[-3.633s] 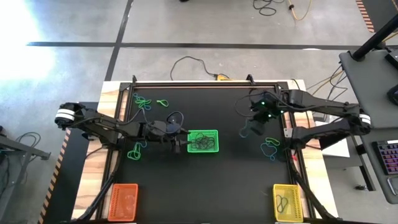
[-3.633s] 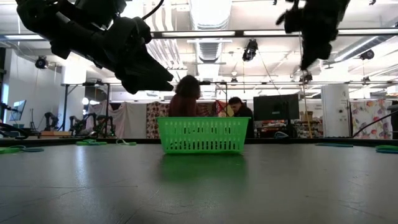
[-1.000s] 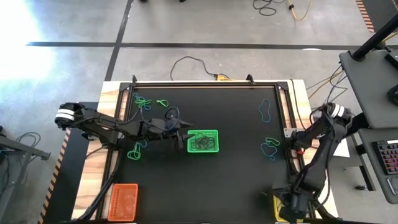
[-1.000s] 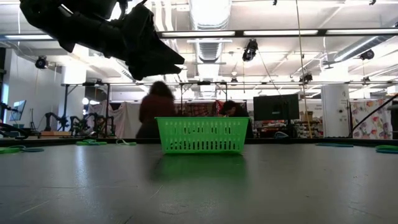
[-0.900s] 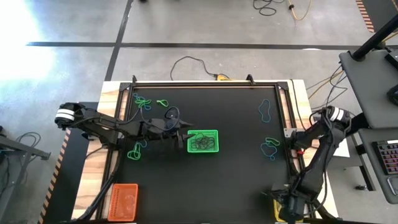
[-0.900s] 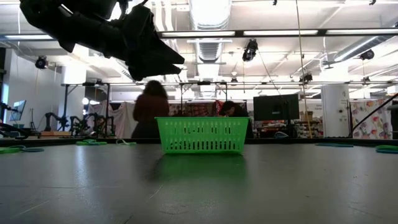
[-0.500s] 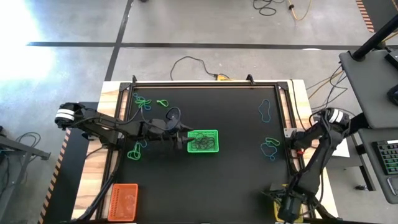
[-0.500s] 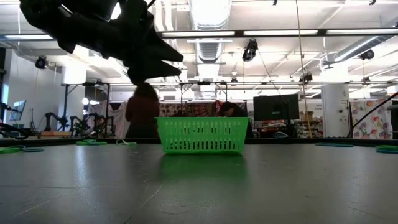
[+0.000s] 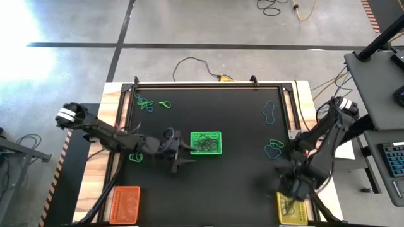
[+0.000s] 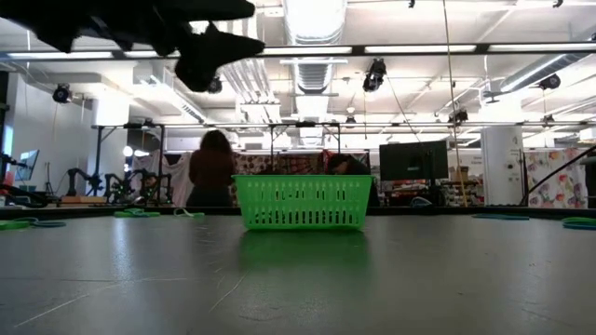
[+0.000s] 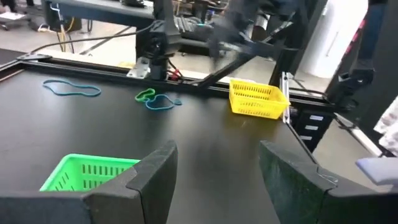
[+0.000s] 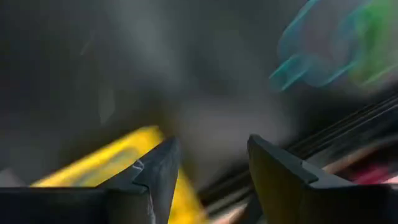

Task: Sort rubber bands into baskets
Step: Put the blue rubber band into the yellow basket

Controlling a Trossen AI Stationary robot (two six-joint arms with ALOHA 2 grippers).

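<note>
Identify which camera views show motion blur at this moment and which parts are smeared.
Right wrist view: yellow plastic mesh basket and blue-green rubber bands streak heavily. High view: right claw smears. Left wrist view: only the far arm blurs. Low view: sharp.

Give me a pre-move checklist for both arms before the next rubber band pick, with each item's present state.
1. Left gripper open with nothing between its fingers: ok.
2. Right gripper open and empty: ok.
3. Right gripper clear of the yellow basket: cannot tell; it hangs just above the basket's upper edge in the high view.
4. Green basket upright, bands inside: ok.
5. Loose bands within reach: ok; a green and blue cluster lies near the right arm.
6. Orange basket unobstructed: ok.
</note>
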